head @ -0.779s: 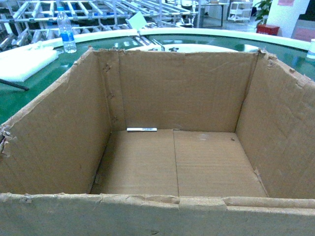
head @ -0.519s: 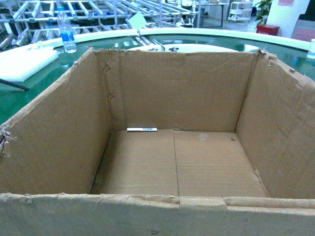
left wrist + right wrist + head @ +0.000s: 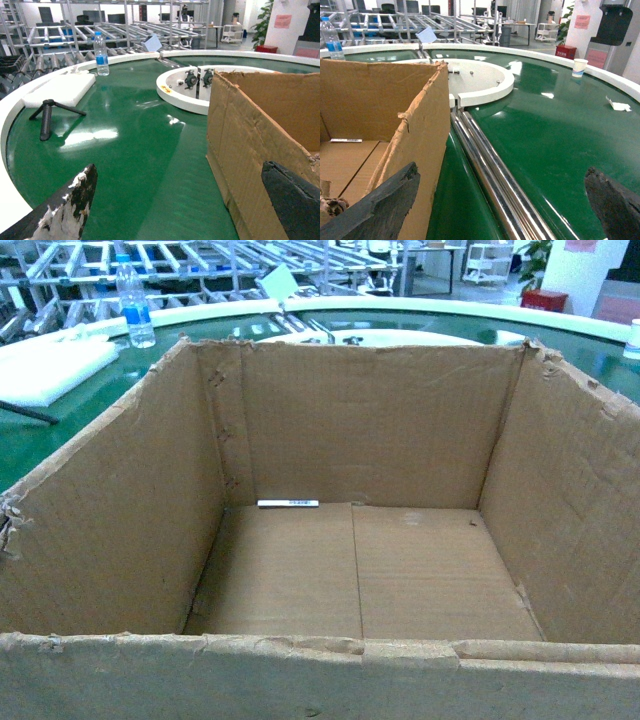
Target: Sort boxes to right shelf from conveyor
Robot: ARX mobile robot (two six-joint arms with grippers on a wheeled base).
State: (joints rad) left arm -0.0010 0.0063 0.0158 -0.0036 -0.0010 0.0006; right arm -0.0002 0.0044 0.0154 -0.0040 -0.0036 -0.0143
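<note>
Head view: the big brown corrugated cardboard box point(image 3: 350, 570) with ragged torn top edges fills nearly everything, sitting on the curved dark-green conveyor belt point(image 3: 45, 435). Inside, a small white sticker strip point(image 3: 288, 503) lies by the back wall around 11 o'clock. A clear plastic water bottle point(image 3: 133, 302) stands at 11 o'clock, with the shiny steel roller rack point(image 3: 200, 265) behind it. No grippers visible here.

Left wrist view: the left gripper point(image 3: 180, 205) has its jaws spread wide, one worn black finger on bare belt, the other at the box's left wall, gripping nothing. A small black tripod point(image 3: 49, 116) lies at 9 o'clock.

Right wrist view: the right gripper point(image 3: 502, 200) is wide open too, empty, its left finger at the box's right wall, with a white paper cup point(image 3: 578, 67) at 1 o'clock.
</note>
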